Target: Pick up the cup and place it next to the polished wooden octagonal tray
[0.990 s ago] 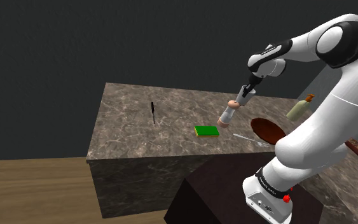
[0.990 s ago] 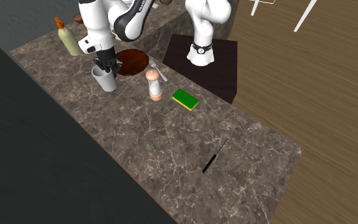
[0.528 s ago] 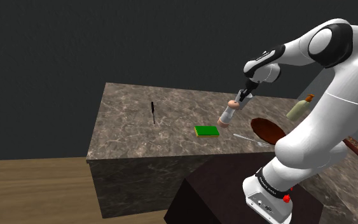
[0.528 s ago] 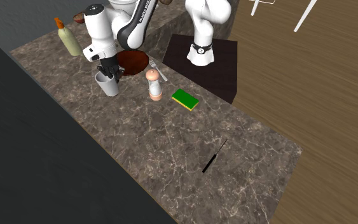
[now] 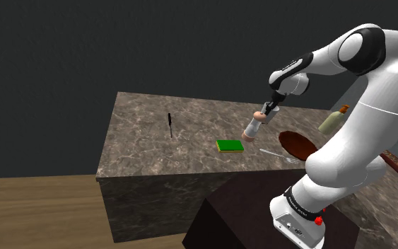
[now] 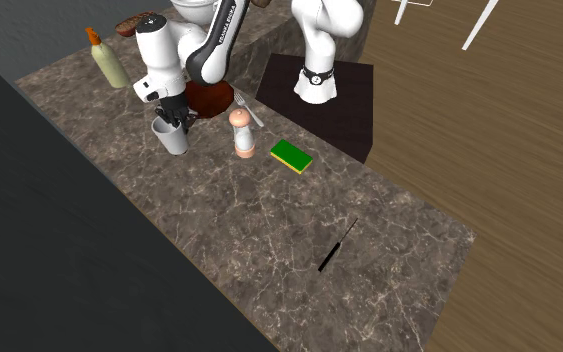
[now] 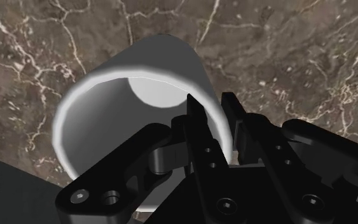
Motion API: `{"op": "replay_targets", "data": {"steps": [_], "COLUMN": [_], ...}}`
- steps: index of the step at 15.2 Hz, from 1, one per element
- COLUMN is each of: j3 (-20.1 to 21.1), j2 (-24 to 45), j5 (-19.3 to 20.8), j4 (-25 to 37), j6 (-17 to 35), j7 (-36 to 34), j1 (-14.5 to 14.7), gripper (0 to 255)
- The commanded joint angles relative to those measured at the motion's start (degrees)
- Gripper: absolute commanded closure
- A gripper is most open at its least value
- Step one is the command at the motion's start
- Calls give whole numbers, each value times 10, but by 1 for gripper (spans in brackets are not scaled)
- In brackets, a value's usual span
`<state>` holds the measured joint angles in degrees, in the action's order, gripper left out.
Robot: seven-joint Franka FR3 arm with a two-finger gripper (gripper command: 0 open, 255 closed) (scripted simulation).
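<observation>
A plain white cup (image 6: 171,138) stands upright at the marble counter's back edge, and I cannot tell whether it rests on the counter or hangs just above it. My gripper (image 6: 174,118) comes down onto its rim and is shut on the wall. In the wrist view one finger (image 7: 196,127) sits inside the cup (image 7: 139,95) and the other outside, clasping the rim. The reddish-brown wooden tray (image 6: 209,98) lies in front of the cup, to its right, partly hidden by the arm. In the shoulder view the gripper (image 5: 271,106) hangs left of the tray (image 5: 296,143).
A pinkish grinder (image 6: 242,133) stands close beside the cup, with a fork (image 6: 249,110) and a green sponge (image 6: 291,155) nearby. A bottle (image 6: 107,60) stands at the counter's end. A black knife (image 6: 337,245) lies far along the counter.
My gripper has carried the cup a short way along the counter, away from the bottle and toward the grinder. Its grip is unchanged.
</observation>
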<state>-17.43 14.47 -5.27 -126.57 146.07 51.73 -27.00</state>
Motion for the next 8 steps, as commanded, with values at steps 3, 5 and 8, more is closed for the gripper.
{"op": "replay_targets", "data": {"steps": [3,5,8], "j3": [0,0,0], "j2": [0,0,0], "j5": [0,0,0], "j4": [0,0,0], "j6": [0,0,0], "j7": [0,0,0], "j1": [0,0,0], "gripper": [0,0,0]}}
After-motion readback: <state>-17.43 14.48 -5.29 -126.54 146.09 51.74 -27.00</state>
